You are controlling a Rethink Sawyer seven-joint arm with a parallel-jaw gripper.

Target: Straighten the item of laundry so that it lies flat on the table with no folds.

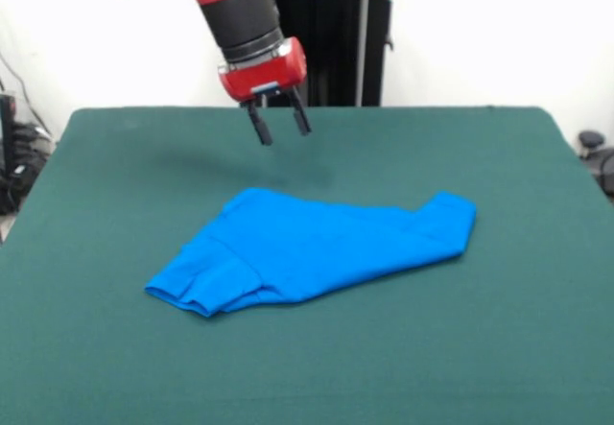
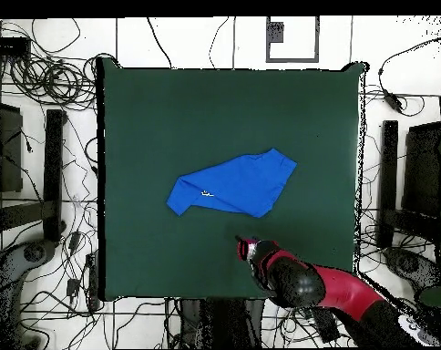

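The blue shirt (image 1: 312,249) lies folded mid-table (image 1: 518,348). The front view shows the pincer (image 1: 280,123) spread, empty, hovering behind it; overhead (image 2: 241,244) shows only that it is beside the shirt (image 2: 233,185).

One T-shirt (image 1: 317,247), one table (image 1: 499,348), one tool (image 1: 281,125)

So the bright blue short-sleeved T-shirt (image 1: 317,247) (image 2: 233,185) is lying bunched up near the middle of the big dark green felt-topped table (image 1: 499,348) (image 2: 151,118), plain side up. It's folded over on itself into a lopsided wedge, with layered edges showing at one end and a rounded fold at the other.
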